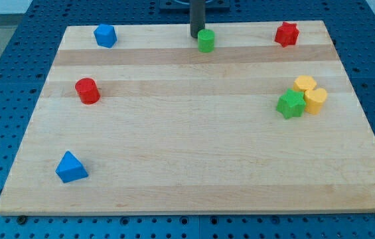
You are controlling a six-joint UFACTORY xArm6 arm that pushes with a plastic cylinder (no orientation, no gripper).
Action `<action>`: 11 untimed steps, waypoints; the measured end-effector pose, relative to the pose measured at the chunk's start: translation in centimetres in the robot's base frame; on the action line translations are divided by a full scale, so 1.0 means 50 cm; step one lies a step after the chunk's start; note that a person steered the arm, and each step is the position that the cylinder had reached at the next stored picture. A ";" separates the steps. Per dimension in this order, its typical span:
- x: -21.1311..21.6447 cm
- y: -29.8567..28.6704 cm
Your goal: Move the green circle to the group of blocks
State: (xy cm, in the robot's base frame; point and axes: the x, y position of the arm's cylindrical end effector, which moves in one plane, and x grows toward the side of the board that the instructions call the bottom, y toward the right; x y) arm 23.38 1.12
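The tabletop (194,166) carries the group at the view's right: green star (291,104) touching two yellow blocks (310,93). The green circle (206,40) sits well apart near the view's top, so the push is barely begun. My tip (196,36), a bare rod tool holding nothing, stands just beside its upper left.

We see a wooden board (194,179) on a blue perforated table (14,40). My tip (196,36) sits at the view's top centre, just left of and touching or nearly touching the green circle (206,40). Group at the view's right: green star (291,104) touching a yellow block (304,84) and a yellow heart (316,100). Red star (286,34) top right. Blue block (105,35) top left, shape unclear. Red cylinder (87,90) at left. Blue triangle (71,167) bottom left. All well apart from the group.
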 end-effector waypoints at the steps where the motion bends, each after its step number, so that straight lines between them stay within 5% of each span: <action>1: 0.040 0.033; 6: 0.256 0.044; 11: 0.322 0.201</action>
